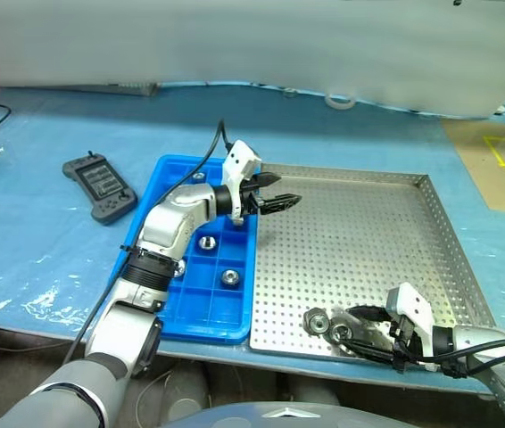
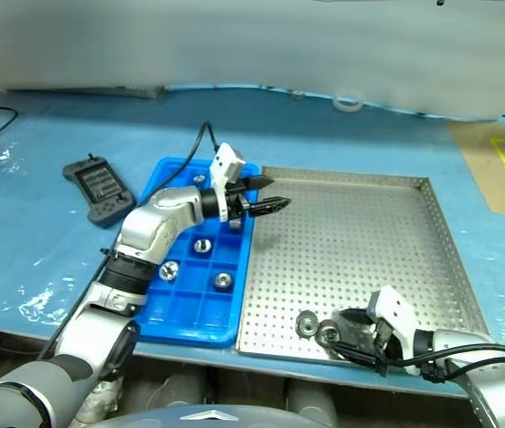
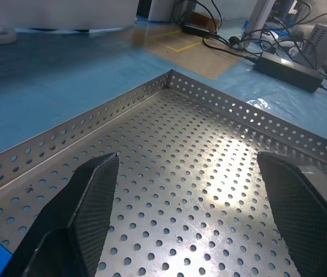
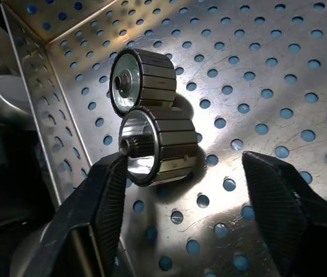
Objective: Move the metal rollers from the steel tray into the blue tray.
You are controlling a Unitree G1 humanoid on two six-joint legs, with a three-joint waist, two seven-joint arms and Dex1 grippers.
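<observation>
The steel tray (image 1: pixel 360 241) lies right of the blue tray (image 1: pixel 206 323). Two metal rollers (image 1: pixel 316 321) (image 1: pixel 340 333) lie side by side near the steel tray's front rim. My right gripper (image 1: pixel 352 328) is low over them, open. In the right wrist view, the nearer roller (image 4: pixel 163 144) sits between its fingers, against one fingertip (image 4: pixel 108 179), with a gap to the other. The farther roller (image 4: pixel 143 78) lies just beyond. My left gripper (image 1: pixel 286 189) hangs open and empty over the steel tray's left edge. Rollers (image 1: pixel 206 242) (image 1: pixel 230 277) rest in the blue tray's compartments.
A black handheld controller (image 1: pixel 99 185) lies left of the blue tray on the blue table cover. A white tape roll (image 1: pixel 340 101) sits at the back. A power adapter (image 3: pixel 285 68) and cables lie beyond the steel tray's far corner. The steel tray has a low perforated rim (image 1: pixel 431 192).
</observation>
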